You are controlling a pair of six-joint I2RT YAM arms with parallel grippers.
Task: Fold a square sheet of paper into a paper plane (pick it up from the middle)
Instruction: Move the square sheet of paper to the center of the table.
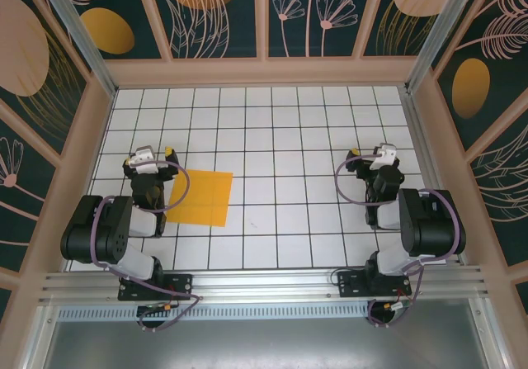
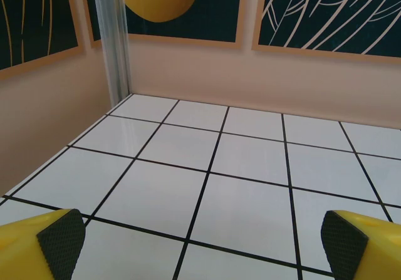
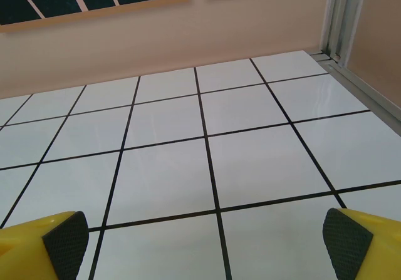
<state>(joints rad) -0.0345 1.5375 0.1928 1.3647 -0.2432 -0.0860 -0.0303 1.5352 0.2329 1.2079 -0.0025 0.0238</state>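
sheet [image 1: 200, 197]: flat on table [image 1: 289, 138], left edge beside left arm | left gripper [image 1: 152, 151]: wide, empty, near side wall [image 1: 82, 150] | right gripper [image 1: 373, 151]: wide, empty, bare tiles around

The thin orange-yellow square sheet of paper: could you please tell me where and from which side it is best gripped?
The orange-yellow square sheet of paper lies flat on the white grid table with no edge raised. It is probably best to pinch its middle from straight above, using the open left gripper, which sits beside its left edge.
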